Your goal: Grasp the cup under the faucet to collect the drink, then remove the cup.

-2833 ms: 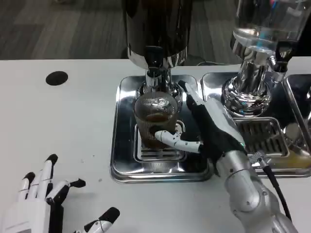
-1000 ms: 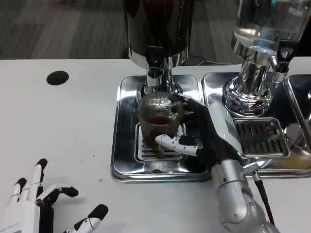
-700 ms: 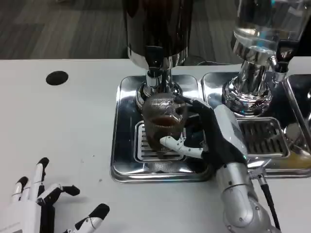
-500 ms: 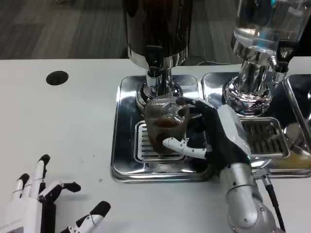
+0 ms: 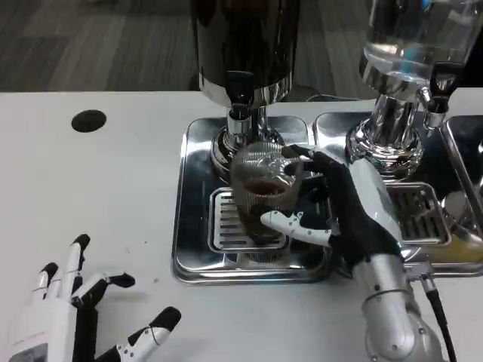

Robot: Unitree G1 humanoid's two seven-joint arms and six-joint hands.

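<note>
The cup (image 5: 263,190) is a clear ribbed plastic one, with a brown drink seen inside it. It is found over the steel drip tray (image 5: 195,226), just near and slightly right of the faucet (image 5: 240,102), above the slotted grate (image 5: 226,230) in the middle of that tray. Whether its base touches the grate cannot be told.

The cup is held by the right hand (image 5: 343,215). Dark fingers (image 5: 309,162) are wrapped around its right and far side, and a white thumb (image 5: 296,225) is laid across its near side, so the hand is clamped on the cup. The silver right forearm (image 5: 392,320) is seen going toward the near right edge.

The faucet belongs to a dark drink dispenser (image 5: 243,41) with a chrome base, which is placed at the far side of the tray. To the right, a second dispenser (image 5: 411,45) with a clear container is seen, standing on its own steel tray (image 5: 453,249) with a grate.

The left hand (image 5: 72,320) is rested low at the near left corner, above the white table (image 5: 90,196), well apart from the trays. Its fingers are spread apart and nothing is held in it. A round black mark (image 5: 89,121) is seen on the table at the far left.
</note>
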